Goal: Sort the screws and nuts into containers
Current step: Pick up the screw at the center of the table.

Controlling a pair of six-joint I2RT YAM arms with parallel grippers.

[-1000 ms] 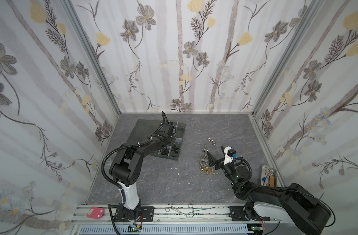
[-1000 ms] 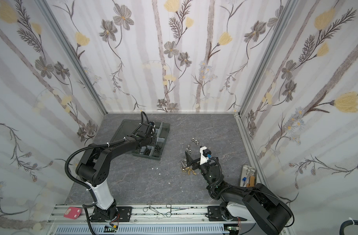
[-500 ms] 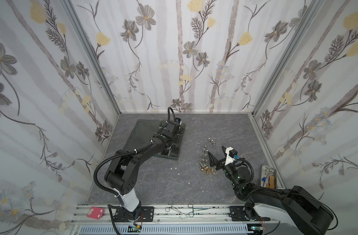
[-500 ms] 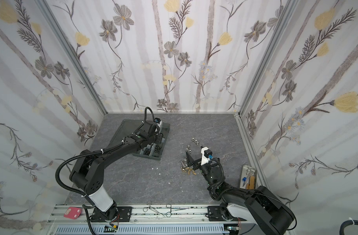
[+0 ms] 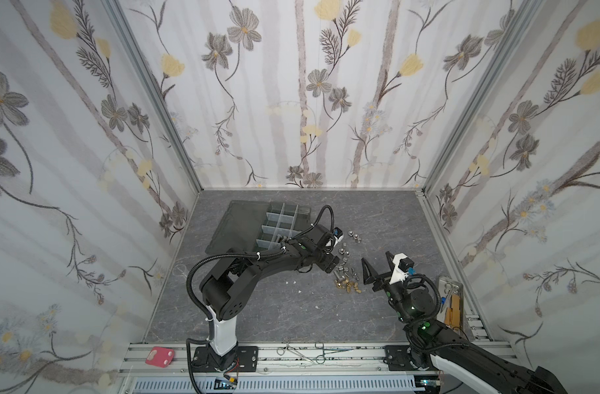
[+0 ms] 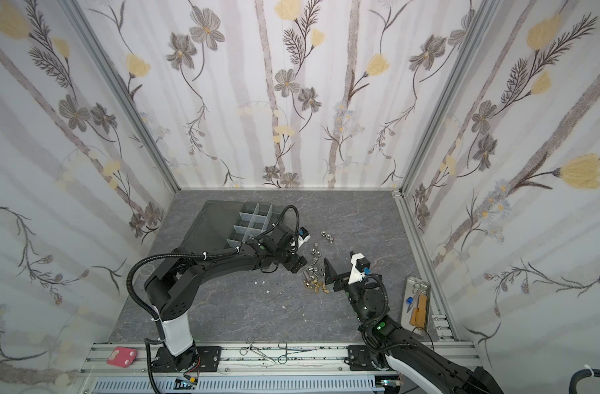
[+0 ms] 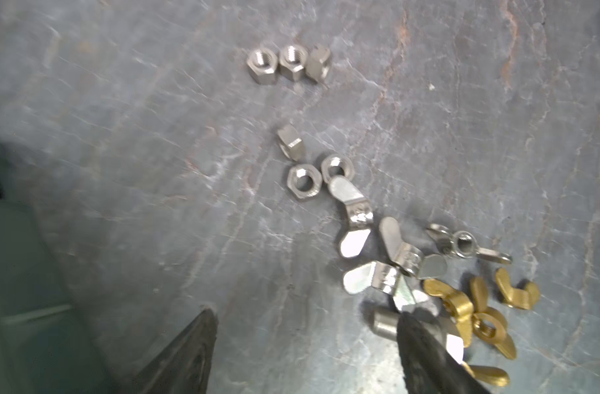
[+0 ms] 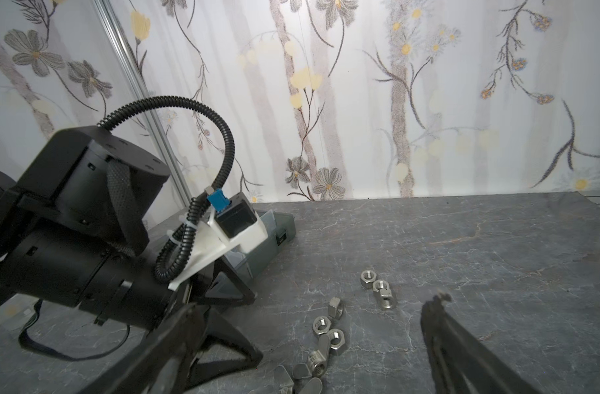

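Observation:
The dark grey organizer box [image 5: 282, 218] [image 6: 254, 216] lies at the back left with its lid [image 5: 239, 225] flat open, and pale dividers form its containers. Loose screws and nuts lie to its right: silver hex nuts [image 7: 288, 64] [image 8: 377, 288], silver wing nuts [image 7: 377, 259] and brass wing nuts [image 7: 476, 307] [image 5: 346, 286]. My left gripper [image 5: 331, 264] [image 6: 297, 264] [image 7: 305, 314] hangs low at the pile's left edge, open and empty, one finger beside a silver cylinder [image 7: 384, 322]. My right gripper [image 5: 375, 257] [image 6: 338, 257] [image 8: 314, 303] stands open on the pile's right side.
A small metal tray [image 5: 457, 285] with scissors sits by the right wall. Forceps [image 5: 309, 351] and a pink item [image 5: 158, 356] lie on the front rail. White specks [image 5: 293, 282] dot the floor in front of the pile. Walls close three sides.
My left gripper has swung from over the organizer box rightwards to the pile, and its jaws have opened. The right arm has shifted, its gripper going a little to the right.

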